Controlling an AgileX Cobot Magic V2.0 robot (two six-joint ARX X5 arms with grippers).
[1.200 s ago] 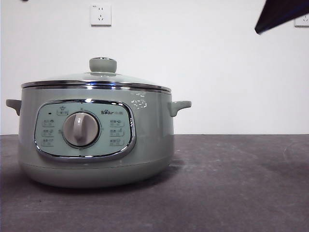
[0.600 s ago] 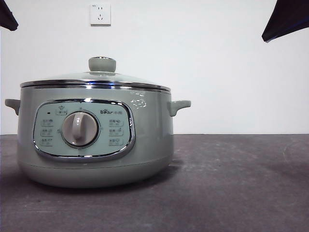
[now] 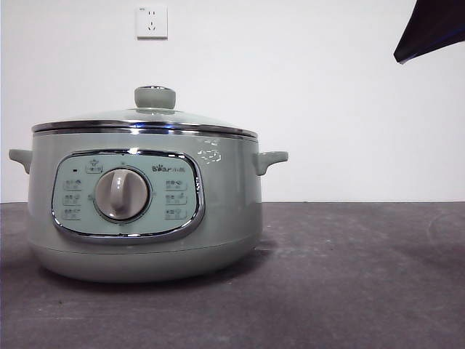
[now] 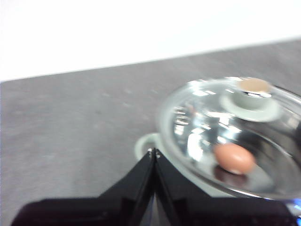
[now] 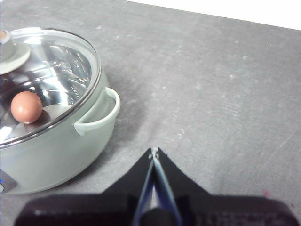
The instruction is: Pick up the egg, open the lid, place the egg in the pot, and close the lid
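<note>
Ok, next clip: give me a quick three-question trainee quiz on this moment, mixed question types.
1. True or false: the lid sits closed on the pot.
2. Where is the egg? A) on the table beside the pot B) inside the pot, seen through the glass C) held in the right gripper
3. Fill in: both the left gripper and the right gripper have their jaws ____, holding nothing.

Key: 1 true; 2 B; 3 shut.
</note>
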